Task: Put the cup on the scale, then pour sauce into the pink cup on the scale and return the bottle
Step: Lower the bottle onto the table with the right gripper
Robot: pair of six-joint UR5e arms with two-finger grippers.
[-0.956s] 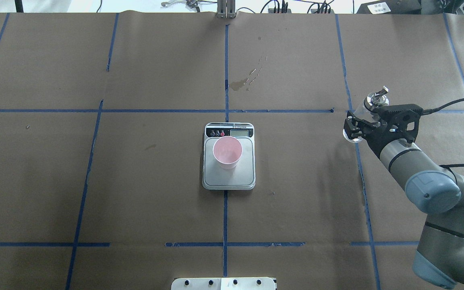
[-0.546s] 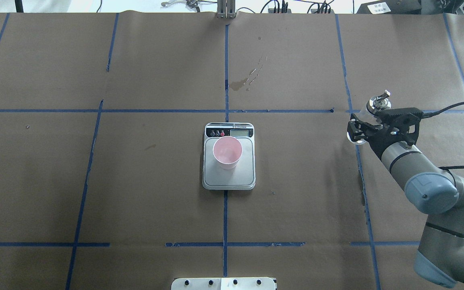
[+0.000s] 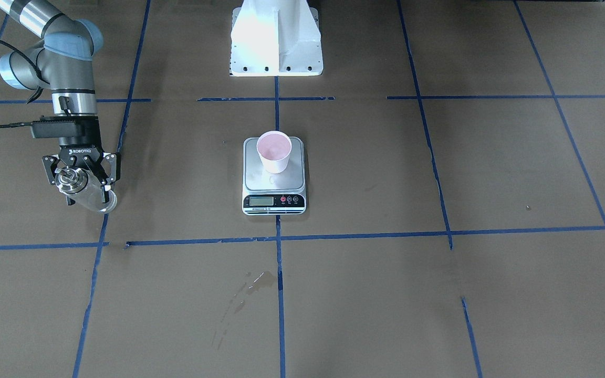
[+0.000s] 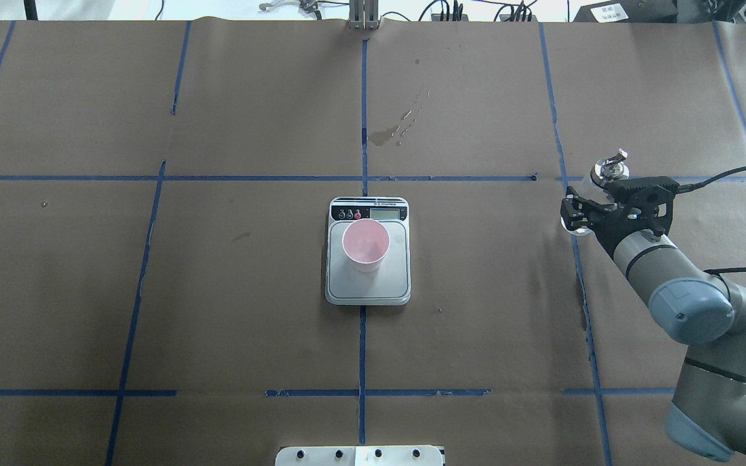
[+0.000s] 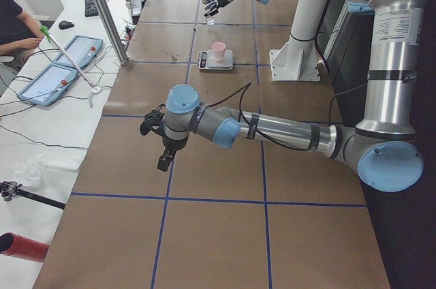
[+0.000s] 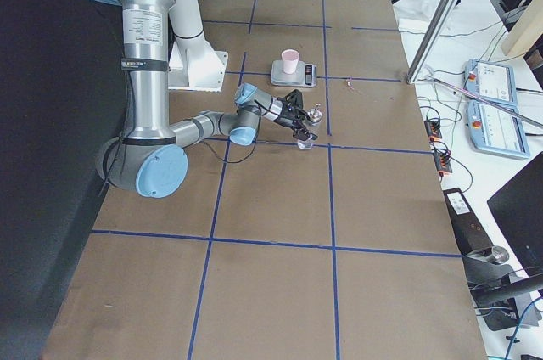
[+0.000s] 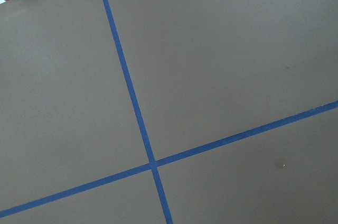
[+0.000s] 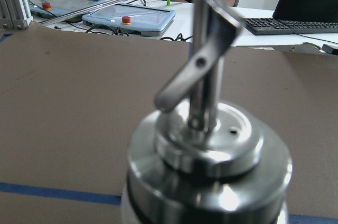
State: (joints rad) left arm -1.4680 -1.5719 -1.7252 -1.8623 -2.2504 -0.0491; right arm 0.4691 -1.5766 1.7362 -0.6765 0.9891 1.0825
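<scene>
The cup [image 4: 365, 243], white outside and pink inside, stands upright on the steel platform of the scale [image 4: 368, 288] at the table's middle; both also show in the front view, the cup [image 3: 274, 149] on the scale [image 3: 260, 181]. My right gripper [image 4: 590, 210] is shut on the clear glass bottle [image 4: 609, 170] far to the right of the scale. The bottle [image 3: 87, 191] is tilted, its base low over the table. Its metal collar and spout [image 8: 206, 145] fill the right wrist view. My left gripper [image 5: 160, 142] shows only in the left side view, open and empty.
A dried sauce stain [image 4: 399, 126] lies on the brown paper beyond the scale. Blue tape lines [image 4: 363, 178] cross the table. The robot's white base [image 3: 275, 39] stands in front of the scale. Operator tablets [image 6: 492, 88] lie past the table's far edge.
My right gripper has carried the bottle a little further right, away from the scale, and lower. The bottle stands less tilted than before. The cup and scale have not moved.
</scene>
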